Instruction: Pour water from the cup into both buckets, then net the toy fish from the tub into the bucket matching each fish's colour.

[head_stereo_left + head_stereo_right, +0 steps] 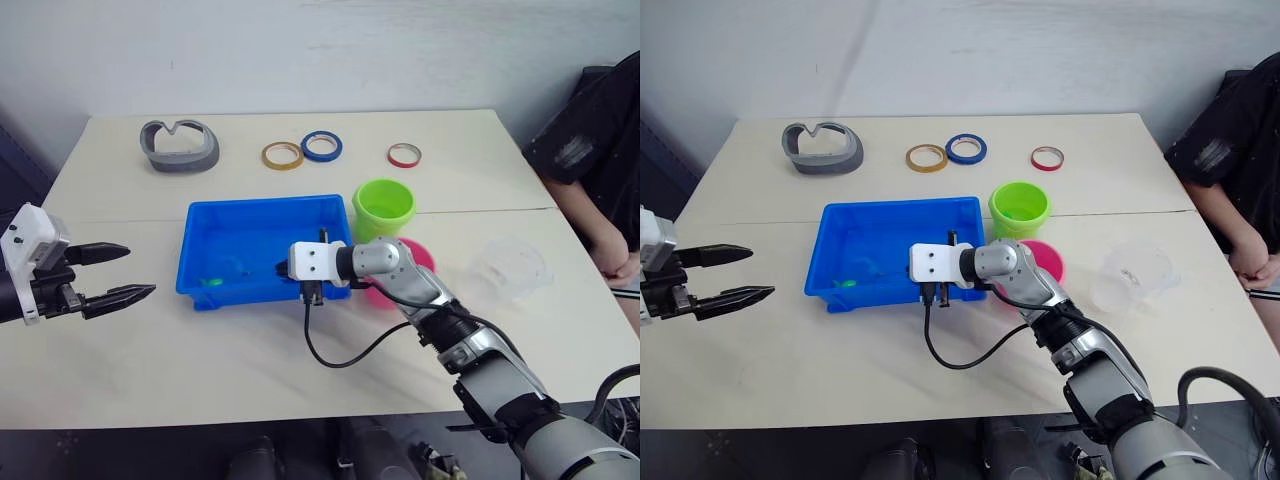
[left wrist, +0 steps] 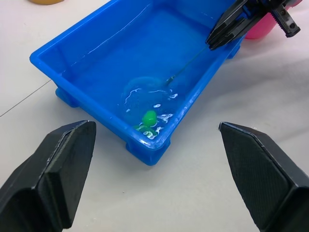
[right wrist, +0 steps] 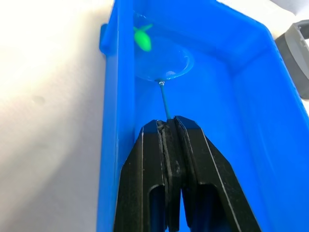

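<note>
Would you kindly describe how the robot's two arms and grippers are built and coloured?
The left gripper has two black tapered fingers on a white block-shaped wrist housing. The right gripper has matching black fingers behind a white boxy housing with small dark holes, on a silver-and-black jointed arm; a black cable loops down from that housing.

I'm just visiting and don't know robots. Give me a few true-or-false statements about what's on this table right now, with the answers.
1. The right gripper is shut on the net's thin handle. True.
2. The left gripper is holding the cup. False: it is open, beside the tub, and the clear cup sits on the table near a person's hand.
3. A green fish lies in the tub near the net's hoop. True.
4. The green bucket lies tipped on its side. False: it stands upright.
5. The pink bucket stands beside the tub. True.
</note>
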`<state>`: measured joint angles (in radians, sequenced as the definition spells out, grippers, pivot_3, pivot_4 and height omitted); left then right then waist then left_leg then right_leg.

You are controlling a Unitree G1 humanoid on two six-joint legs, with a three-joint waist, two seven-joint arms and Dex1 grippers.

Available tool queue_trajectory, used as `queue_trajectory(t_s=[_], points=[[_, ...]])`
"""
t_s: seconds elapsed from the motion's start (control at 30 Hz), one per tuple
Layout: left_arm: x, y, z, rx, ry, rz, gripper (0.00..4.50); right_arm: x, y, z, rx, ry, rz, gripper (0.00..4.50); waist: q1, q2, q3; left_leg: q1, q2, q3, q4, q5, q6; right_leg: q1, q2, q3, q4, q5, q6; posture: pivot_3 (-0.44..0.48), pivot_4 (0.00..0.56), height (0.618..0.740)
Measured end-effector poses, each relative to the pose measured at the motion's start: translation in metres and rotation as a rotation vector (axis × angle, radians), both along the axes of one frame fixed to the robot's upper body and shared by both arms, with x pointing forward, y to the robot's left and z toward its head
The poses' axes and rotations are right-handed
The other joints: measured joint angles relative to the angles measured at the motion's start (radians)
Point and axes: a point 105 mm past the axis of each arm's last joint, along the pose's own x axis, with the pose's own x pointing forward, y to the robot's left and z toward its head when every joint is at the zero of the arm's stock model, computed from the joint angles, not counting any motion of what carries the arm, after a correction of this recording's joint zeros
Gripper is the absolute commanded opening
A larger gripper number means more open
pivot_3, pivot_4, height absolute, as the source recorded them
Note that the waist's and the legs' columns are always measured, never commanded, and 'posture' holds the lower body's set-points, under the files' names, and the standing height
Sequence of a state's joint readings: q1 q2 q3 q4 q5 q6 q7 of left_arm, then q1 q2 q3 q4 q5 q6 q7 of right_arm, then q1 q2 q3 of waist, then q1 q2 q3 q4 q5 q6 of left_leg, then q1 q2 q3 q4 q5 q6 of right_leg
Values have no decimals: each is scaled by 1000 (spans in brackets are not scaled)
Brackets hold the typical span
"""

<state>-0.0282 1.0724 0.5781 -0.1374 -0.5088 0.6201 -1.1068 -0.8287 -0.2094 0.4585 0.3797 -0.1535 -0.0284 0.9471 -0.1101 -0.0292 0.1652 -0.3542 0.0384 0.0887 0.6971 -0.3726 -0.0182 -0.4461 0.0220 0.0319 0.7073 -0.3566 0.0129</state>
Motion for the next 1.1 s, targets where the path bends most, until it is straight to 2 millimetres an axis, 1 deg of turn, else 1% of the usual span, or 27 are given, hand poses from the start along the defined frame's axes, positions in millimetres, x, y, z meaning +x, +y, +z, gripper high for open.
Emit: queue_trajectory(t_s=[0.13, 0.23, 0.37, 0.47, 0.57, 0.7, 0.8, 0.83, 0.93, 1.0, 1.1], points=[[1, 0, 1, -3, -3, 1, 4466, -3, -2, 3, 66, 170, -53, 0, 0, 0, 0, 0, 0, 0, 0, 0, 0, 0, 0, 0, 0, 0, 0, 0, 150, 740], [2, 0, 4, -8, -14, -3, 4466, -1, -8, 10, 108, 275, -104, 0, 2, 0, 0, 0, 0, 0, 0, 0, 0, 0, 0, 0, 0, 0, 0, 0, 150, 740], [7, -1, 8, -27, -30, -8, 4466, -1, -15, 13, 142, 366, -157, 0, 2, 0, 0, 0, 0, 0, 0, 0, 0, 0, 0, 0, 0, 0, 0, 0, 150, 740], [13, -9, 16, -64, -53, -41, 4466, 2, -25, 16, 168, 418, -215, 0, 4, 0, 0, 0, 0, 0, 0, 0, 0, 0, 0, 0, 0, 0, 0, 0, 150, 740], [21, -20, 25, -132, -84, -79, 4466, 3, -38, 25, 210, 446, -263, 0, 11, 0, 0, 0, 0, 0, 0, 0, 0, 0, 0, 0, -1, 0, 0, 0, 150, 740], [32, -39, 34, -226, -100, -140, 4466, -1, -58, 38, 235, 432, -302, 0, 21, 0, 0, 0, 0, 0, 0, 0, 0, 0, 0, 0, -1, 0, 0, 0, 150, 740], [47, -70, 43, -314, -128, -241, 4466, -7, -85, 51, 294, 427, -358, 0, 38, 0, 0, -1, 0, 0, 0, 0, 0, 0, 0, 0, -1, 0, 0, 0, 150, 740], [50, -76, 43, -328, -128, -259, 4466, -8, -91, 57, 312, 416, -368, 0, 40, -1, 0, -1, 0, 0, 1, 0, 0, 0, 0, 0, -1, 0, 1, 0, 150, 740], [59, -99, 44, -368, -122, -328, 4466, -12, -118, 74, 360, 361, -439, 0, 43, -1, 0, -1, -1, 0, 0, 0, 0, 0, 0, 0, -1, 0, 1, 0, 150, 740], [63, -114, 44, -378, -119, -378, 4466, -13, -136, 78, 381, 354, -501, 0, 42, -1, 0, -1, 0, 0, 0, 0, -1, 0, 0, 0, -1, 0, 1, 0, 150, 740], [69, -128, 45, -402, -125, -417, 4466, -16, -161, 84, 397, 331, -578, 0, 41, -1, 0, -1, 0, 0, 0, 1, -1, 0, 0, 0, -1, 0, 1, 0, 150, 740]])
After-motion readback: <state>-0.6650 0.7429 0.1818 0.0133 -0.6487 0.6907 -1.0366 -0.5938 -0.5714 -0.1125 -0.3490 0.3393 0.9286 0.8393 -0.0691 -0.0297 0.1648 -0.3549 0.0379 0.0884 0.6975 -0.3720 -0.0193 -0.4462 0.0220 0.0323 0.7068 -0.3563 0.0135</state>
